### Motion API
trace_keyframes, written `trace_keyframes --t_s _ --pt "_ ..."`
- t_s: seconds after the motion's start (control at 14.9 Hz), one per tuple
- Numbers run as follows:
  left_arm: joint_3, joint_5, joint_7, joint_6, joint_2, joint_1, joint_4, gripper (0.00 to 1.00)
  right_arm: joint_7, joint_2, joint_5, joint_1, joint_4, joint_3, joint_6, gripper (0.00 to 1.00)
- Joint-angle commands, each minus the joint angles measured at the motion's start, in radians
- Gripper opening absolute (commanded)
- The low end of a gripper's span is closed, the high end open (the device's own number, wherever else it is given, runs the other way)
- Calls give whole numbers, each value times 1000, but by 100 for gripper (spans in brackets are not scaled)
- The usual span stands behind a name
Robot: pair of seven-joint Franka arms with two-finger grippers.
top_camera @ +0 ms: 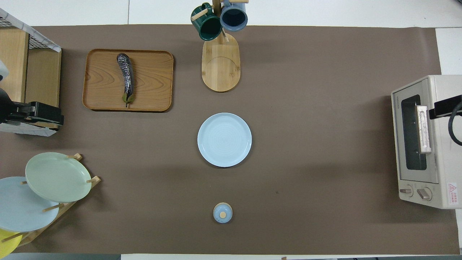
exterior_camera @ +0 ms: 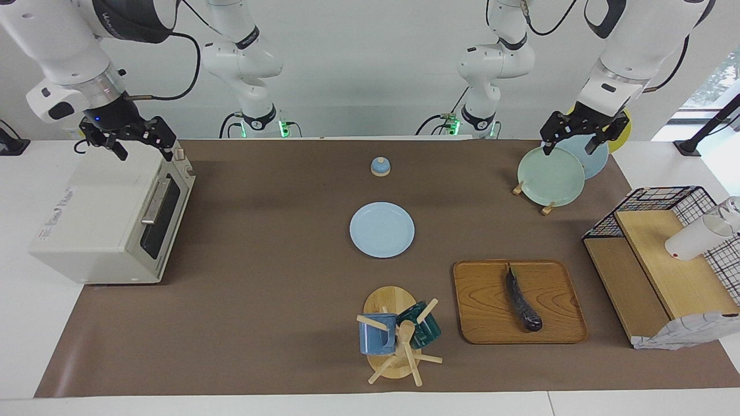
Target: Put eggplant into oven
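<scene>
- Right gripper [exterior_camera: 130, 138] hangs over the top of the oven [exterior_camera: 110, 216]; fingers look spread, nothing between them.
- Left gripper [exterior_camera: 581, 134] hangs by the wooden shelf, beyond the plate rack [exterior_camera: 546, 176], at the left arm's end of the table; fingers spread, empty.
- Oven sits at the right arm's end and its door [top_camera: 413, 131] is shut, bar handle [top_camera: 423, 128] across it. You likely need that door down first, and the right arm is the near one for it.
- Eggplant [exterior_camera: 522, 300] lies on the wooden tray [exterior_camera: 480, 300], farther from the robots than the left gripper and well apart from both grippers; the left arm is clearly nearer to it.
- Its long axis runs roughly toward and away from the robots, stem end [top_camera: 127, 99] toward them, so you would close across its width.
- Writing: a line of print on the oven's top [top_camera: 396, 100] and a warning sticker [top_camera: 452, 193], too small to read.
</scene>
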Motion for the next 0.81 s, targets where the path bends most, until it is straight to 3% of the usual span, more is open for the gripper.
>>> trace_keyframes --t_s 0.0,0.07,0.13,0.34,0.74 --pt "6 0 -13 3 -16 -7 -14 100 11 -14 -1 -1 -29 6 13 71" --pt "6 0 -24 8 -15 -7 -14 100 11 -16 -1 -1 -32 6 12 23" --pt "4 0 -39 17 -15 -7 -15 100 7 -22 -1 -1 -36 6 17 1" --pt "3 -2 -71 77 8 -10 -20 100 16 -45 -4 9 -114 6 113 0" --pt "3 -31 -73 246 215 -19 21 100 18 -31 -142 -3 -256 6 251 0"
